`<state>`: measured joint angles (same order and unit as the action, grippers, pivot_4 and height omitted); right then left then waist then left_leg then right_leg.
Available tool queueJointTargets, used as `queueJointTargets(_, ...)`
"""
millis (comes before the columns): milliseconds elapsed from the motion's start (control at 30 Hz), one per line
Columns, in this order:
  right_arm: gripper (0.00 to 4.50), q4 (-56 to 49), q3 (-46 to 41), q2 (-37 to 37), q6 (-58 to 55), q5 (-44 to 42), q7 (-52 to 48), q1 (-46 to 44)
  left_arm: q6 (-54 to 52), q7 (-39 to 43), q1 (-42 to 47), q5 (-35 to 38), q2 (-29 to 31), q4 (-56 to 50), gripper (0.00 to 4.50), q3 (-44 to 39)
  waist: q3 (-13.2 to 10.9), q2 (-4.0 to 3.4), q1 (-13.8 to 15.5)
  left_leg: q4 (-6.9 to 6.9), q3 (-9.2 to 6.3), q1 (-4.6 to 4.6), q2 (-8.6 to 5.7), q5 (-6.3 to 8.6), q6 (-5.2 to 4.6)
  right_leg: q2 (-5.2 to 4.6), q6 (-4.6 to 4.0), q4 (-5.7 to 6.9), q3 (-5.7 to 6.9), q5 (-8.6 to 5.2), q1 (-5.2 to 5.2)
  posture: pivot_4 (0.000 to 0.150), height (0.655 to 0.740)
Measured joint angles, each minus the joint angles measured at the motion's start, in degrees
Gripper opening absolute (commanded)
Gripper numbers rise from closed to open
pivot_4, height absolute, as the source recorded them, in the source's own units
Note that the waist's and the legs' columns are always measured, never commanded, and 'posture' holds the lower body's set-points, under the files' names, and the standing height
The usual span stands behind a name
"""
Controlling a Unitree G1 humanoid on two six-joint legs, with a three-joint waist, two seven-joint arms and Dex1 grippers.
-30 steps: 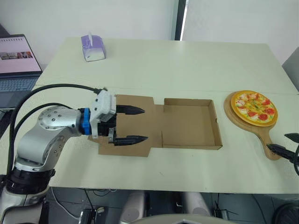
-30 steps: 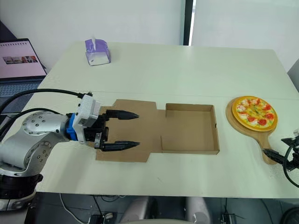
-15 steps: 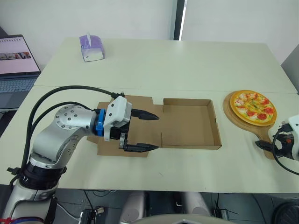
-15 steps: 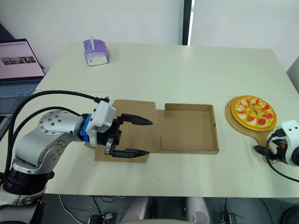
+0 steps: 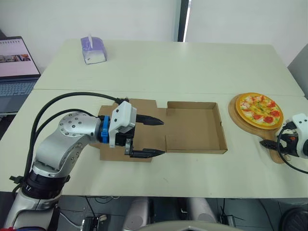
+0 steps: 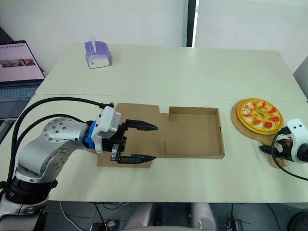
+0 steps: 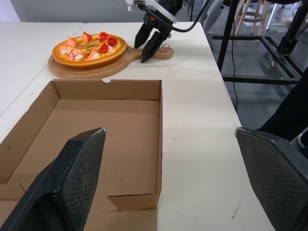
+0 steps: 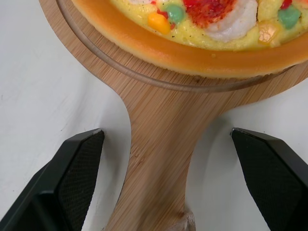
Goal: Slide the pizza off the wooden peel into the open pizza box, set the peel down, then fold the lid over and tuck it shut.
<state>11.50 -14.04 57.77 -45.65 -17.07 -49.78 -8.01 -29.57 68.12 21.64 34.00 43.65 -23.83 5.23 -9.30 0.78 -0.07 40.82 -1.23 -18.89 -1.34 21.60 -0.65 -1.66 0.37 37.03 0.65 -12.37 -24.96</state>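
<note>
While on table (image 8: 48, 96), peel handle (image 8: 159, 163) between parted fingers of right gripper (image 8: 166, 131).

- Counter (image 5: 192, 67): pale cream top, with a seam running across its middle from side to side.
- Tissue box (image 5: 93, 49): purple and white, a white tissue sticking up; stands at the far left corner of the counter.
- Laptop (image 5: 17, 60): open, screen lit, just beyond the counter's left edge.
- Dark vertical strip (image 5: 182, 20) on the pale wall behind the counter.
- Black metal frame (image 7: 231, 33) standing on the grey floor (image 7: 255, 96) beyond the counter's right end.
</note>
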Motion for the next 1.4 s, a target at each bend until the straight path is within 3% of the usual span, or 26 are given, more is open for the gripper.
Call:
queueJointTargets(233, 1.84, 1.73, 1.28, -0.36, 0.18, 0.85, 0.98, -1.93, 1.06, -0.08, -0.45, -0.57, -0.04, 0.87, 4.50, 0.00, 0.09, 0.15, -0.03, 0.00, -0.01, 0.02, 0.02, 0.00, 0.00, 0.00, 0.00, 0.00, 0.00, 0.00, 0.01, 0.150, 0.7251)
queueJointTargets(300, 1.58, 1.87, 0.68, -0.85, -0.13, 0.73, 1.72, -1.72, 1.26, -0.32, -0.51, -0.63, -0.11, 1.31, 4.50, 0.00, 0.17, 0.28, -0.03, 0.00, -0.01, 0.02, 0.02, 0.00, 0.00, 0.00, -0.01, -0.01, 0.01, 0.00, 0.02, 0.150, 0.7251)
queueJointTargets(600, 1.57, -2.31, -7.47, -7.39, 4.06, -1.16, 5.38, 4.03, 0.86, -3.07, -0.67, -0.08, -0.20, 1.54, 4.50, -2.24, 0.17, 0.28, -0.19, -0.02, -0.01, 0.01, 0.03, 0.00, 0.00, 0.00, 0.00, 0.01, 0.00, 0.00, 0.00, 0.150, 0.7251)
queueJointTargets(833, 1.57, -5.16, -12.23, -10.76, 4.34, -4.52, 7.67, 4.66, -0.94, -4.99, -1.06, -0.10, 1.43, 1.66, 4.50, -5.22, -0.13, -0.31, -0.09, -0.03, 0.03, -0.09, 0.02, 0.00, 0.01, 0.00, 0.00, 0.07, -0.04, 0.00, -0.18, 0.150, 0.7251)
queueJointTargets(1100, 1.57, -7.87, -14.69, -10.27, 5.37, -5.73, 8.25, 2.93, -1.70, -5.15, -2.53, -0.10, 3.55, 1.73, 4.50, -7.81, -0.22, -0.51, -0.01, -0.05, 0.02, -0.15, 0.02, 0.00, 0.00, 0.00, 0.00, 0.05, -0.03, 0.00, -0.23, 0.150, 0.7251)
queueJointTargets(1400, 1.57, -17.14, -14.22, -2.06, 3.90, -9.43, -1.32, 2.96, -2.79, -5.07, -4.60, 0.30, 6.23, 2.03, 4.50, -12.23, -0.29, -0.61, -0.08, -0.07, 0.01, -0.15, 0.04, 0.01, -0.02, 0.03, 0.00, 0.05, -0.01, 0.00, -0.25, 0.150, 0.7251)
